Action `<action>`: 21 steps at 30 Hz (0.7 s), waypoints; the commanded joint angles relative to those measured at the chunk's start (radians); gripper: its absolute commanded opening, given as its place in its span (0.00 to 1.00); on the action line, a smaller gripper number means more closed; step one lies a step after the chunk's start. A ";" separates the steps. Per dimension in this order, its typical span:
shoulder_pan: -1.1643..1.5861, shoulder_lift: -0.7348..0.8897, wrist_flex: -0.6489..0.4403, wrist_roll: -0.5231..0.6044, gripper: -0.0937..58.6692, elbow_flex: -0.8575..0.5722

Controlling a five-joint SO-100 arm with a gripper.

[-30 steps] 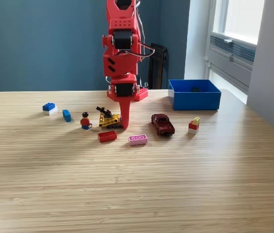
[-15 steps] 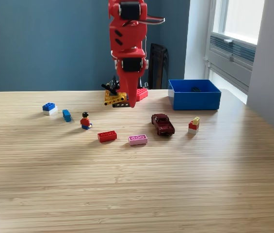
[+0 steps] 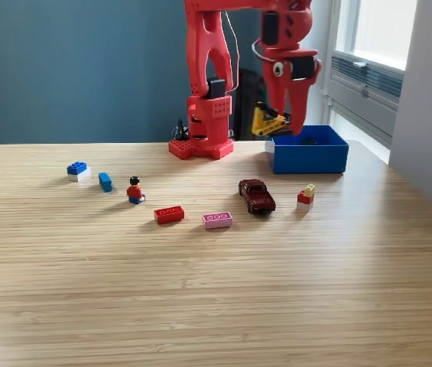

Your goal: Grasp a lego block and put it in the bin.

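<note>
Above the near-left corner of the blue bin (image 3: 308,155), the red gripper (image 3: 283,122) hangs with its fingers pinched on a yellow lego piece (image 3: 267,121), which is off the table and just beside the bin's rim. On the wooden table (image 3: 200,290) lie a red brick (image 3: 169,215), a pink brick (image 3: 217,220), a dark red toy car (image 3: 257,196), a small minifigure (image 3: 134,190), two blue bricks (image 3: 92,176) and a red-and-yellow stack (image 3: 305,197).

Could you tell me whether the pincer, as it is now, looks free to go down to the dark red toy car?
Probably not yet: the pincer is shut on a yellow toy above the blue bin. Nothing stands over the car.
</note>
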State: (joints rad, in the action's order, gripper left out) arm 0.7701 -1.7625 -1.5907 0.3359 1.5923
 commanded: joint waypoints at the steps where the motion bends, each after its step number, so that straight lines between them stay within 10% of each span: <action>1: 0.229 -0.009 -0.020 0.000 0.00 -0.048; 21: 0.627 -0.006 -0.012 -0.054 0.00 -0.028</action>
State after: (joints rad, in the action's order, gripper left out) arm 1.3837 -1.7625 -1.5907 0.2869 1.5923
